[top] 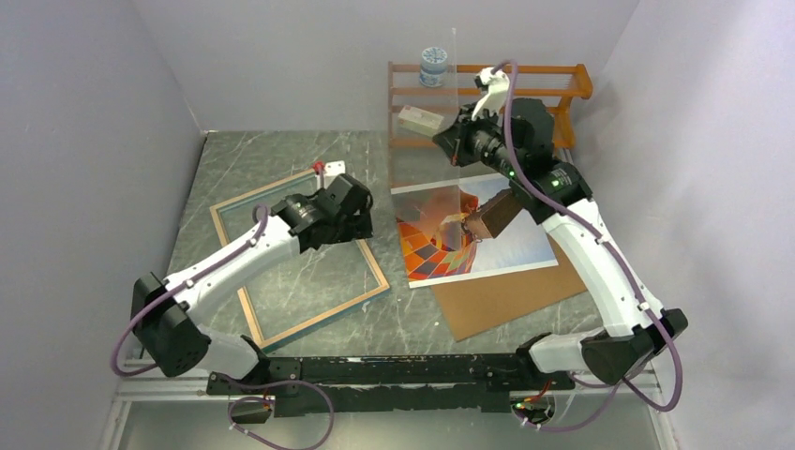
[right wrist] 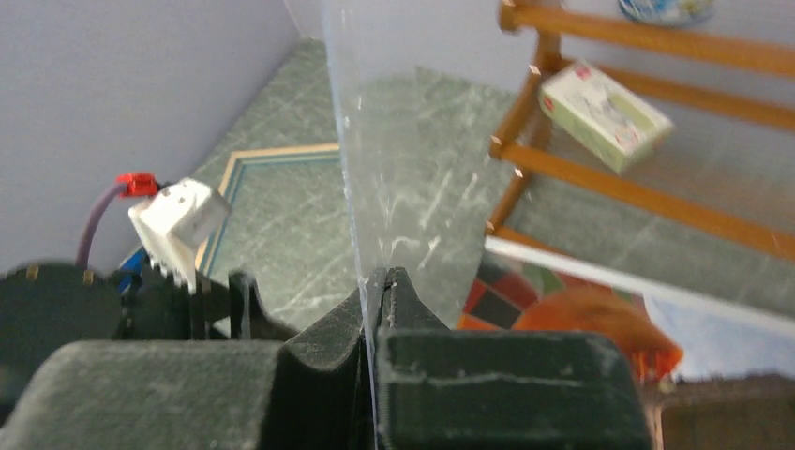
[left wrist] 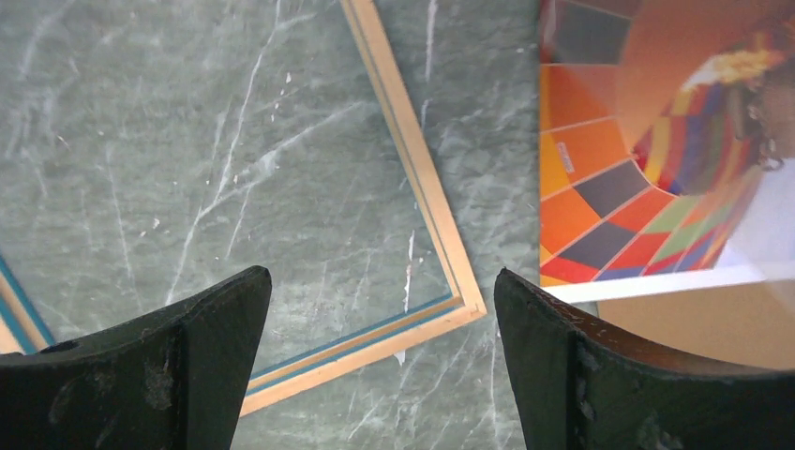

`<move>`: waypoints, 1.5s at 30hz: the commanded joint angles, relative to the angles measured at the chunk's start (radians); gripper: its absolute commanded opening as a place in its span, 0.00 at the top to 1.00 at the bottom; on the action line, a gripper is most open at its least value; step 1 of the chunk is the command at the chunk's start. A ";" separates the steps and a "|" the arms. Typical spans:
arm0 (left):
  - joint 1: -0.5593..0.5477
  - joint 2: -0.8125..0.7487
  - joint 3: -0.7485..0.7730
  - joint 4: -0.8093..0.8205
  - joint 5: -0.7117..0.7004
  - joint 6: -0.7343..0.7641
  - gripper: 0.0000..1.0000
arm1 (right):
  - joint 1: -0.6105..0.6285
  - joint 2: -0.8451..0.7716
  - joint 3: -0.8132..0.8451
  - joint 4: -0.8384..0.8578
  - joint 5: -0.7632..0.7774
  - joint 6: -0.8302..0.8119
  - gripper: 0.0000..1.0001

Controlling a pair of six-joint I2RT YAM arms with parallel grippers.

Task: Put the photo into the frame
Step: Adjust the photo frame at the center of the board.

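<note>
The thin rectangular picture frame (top: pixel 323 318) lies light wood rim up on the green marbled table (top: pixel 281 159), its opening bare. Over the frame's far right part the left gripper (left wrist: pixel 380 277) hovers with fingers spread wide, holding nothing, probably ready to steady the rim. Right of the frame, the hot-air-balloon paper photo (top: pixel 431 248) lies picture up on a brown backing board (top: pixel 506 300). Farther right and above, the right gripper (right wrist: pixel 375 281) is clamped on the edge of a clear rigid pane (right wrist: pixel 403 141). It holds the pane upright, apparently to keep it off the photo.
</note>
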State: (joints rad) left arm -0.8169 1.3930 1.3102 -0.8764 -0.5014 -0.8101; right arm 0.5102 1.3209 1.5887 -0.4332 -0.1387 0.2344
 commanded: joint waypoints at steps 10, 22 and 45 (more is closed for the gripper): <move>0.393 0.340 0.008 0.311 0.541 0.080 0.17 | -0.121 -0.155 -0.050 -0.225 -0.040 0.225 1.00; 0.415 0.686 0.250 0.295 0.636 0.163 0.29 | -0.123 -0.270 -0.111 -0.327 0.052 0.227 1.00; 0.279 0.750 0.252 0.475 0.809 0.357 0.72 | -0.123 -0.333 -0.180 -0.341 0.079 0.265 1.00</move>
State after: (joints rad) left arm -0.5308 2.1223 1.5402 -0.4435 0.2539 -0.5011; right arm 0.3878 1.0180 1.3968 -0.8154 -0.0677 0.4816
